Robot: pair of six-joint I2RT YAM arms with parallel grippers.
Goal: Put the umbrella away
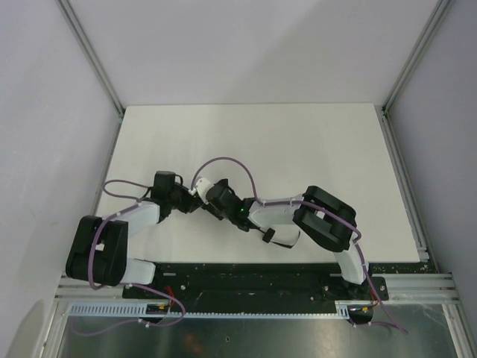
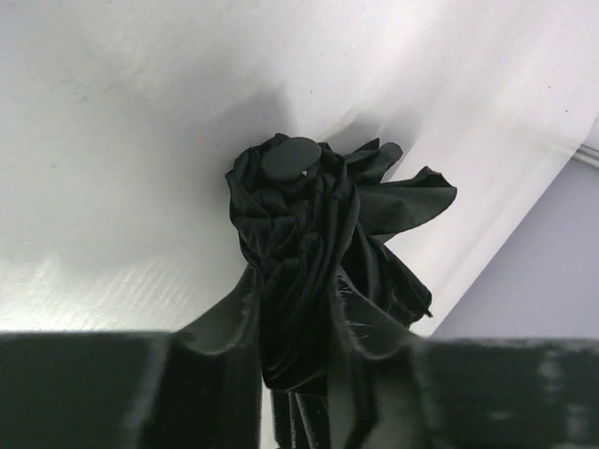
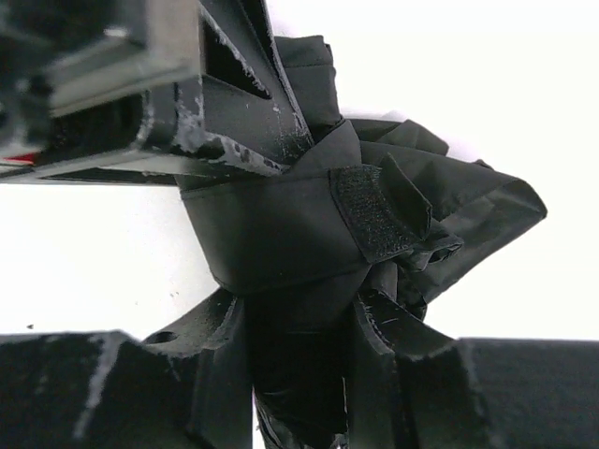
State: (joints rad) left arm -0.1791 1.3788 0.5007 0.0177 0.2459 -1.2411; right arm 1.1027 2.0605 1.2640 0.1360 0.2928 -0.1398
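Note:
The umbrella [image 2: 304, 243] is a crumpled bundle of matte black fabric, folded up, with a round black cap [image 2: 290, 157] at its far end. My left gripper [image 2: 295, 323] is shut on it, and fabric fills the gap between both fingers. In the right wrist view the umbrella [image 3: 281, 234] shows its velcro strap [image 3: 374, 210], and my right gripper [image 3: 299, 332] is shut on the bundle from the other side. The left gripper's fingers [image 3: 225, 103] clamp the fabric just above. From above, the left gripper [image 1: 188, 200] and right gripper [image 1: 218, 200] meet over the table's near middle and mostly hide the umbrella.
The white table [image 1: 298, 149] stretches away behind the arms, closed in by pale walls and aluminium frame posts [image 1: 93, 56]. Purple cables [image 1: 223, 160] loop above both wrists. A black mounting rail [image 1: 253, 280] runs along the near edge.

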